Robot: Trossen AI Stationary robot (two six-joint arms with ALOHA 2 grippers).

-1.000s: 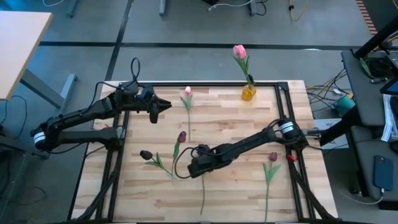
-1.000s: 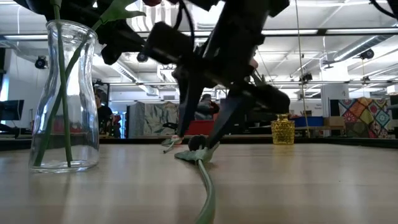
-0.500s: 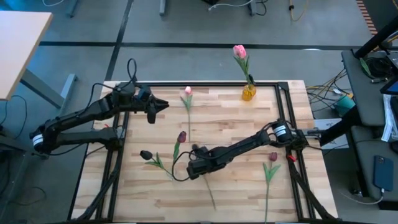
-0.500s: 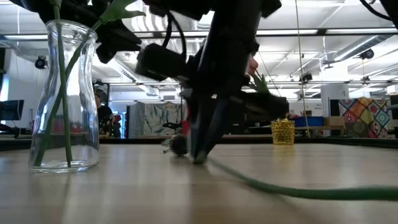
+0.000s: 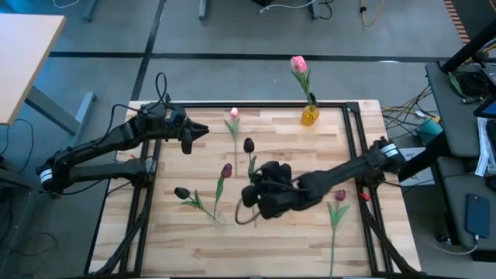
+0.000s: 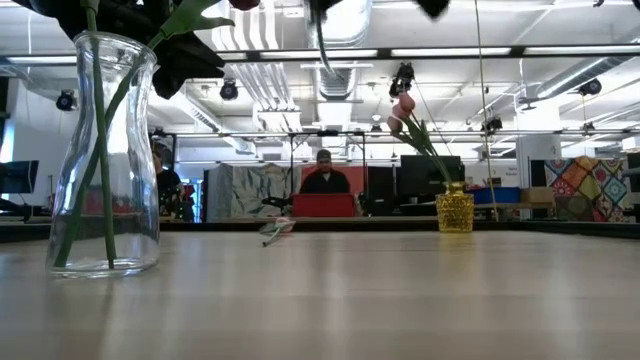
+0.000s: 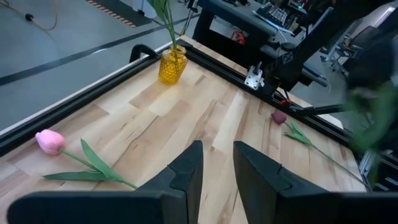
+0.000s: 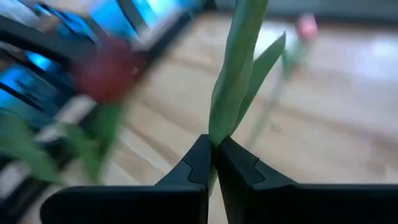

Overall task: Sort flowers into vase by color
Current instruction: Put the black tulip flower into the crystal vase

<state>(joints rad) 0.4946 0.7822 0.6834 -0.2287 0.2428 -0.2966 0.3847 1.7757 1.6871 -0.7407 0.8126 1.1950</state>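
My right gripper is over the middle of the table, shut on a black flower. My left gripper hangs near the far left, its fingers a little apart with nothing between them. A pink flower lies flat on the wood at the far side, and a maroon flower lies at the right. A yellow vase holds a pink flower. Two dark flowers lean out of a glass vase. My right gripper pinches the black flower's green stem, where a leaf joins it, between its two fingertips. The stem runs on past the fingers to the head on the far side, and its tail curls out on the near side. The flower is lifted clear of the table.
A black frame edges the wooden table. In the low view a person sits in the room beyond the table. Bare wood shows on the near side of the table.
My right gripper has shut on the stem of the black flower that lay on the table, then risen, out of the low view. The flower has come up off the wood, its head now toward the far edge.
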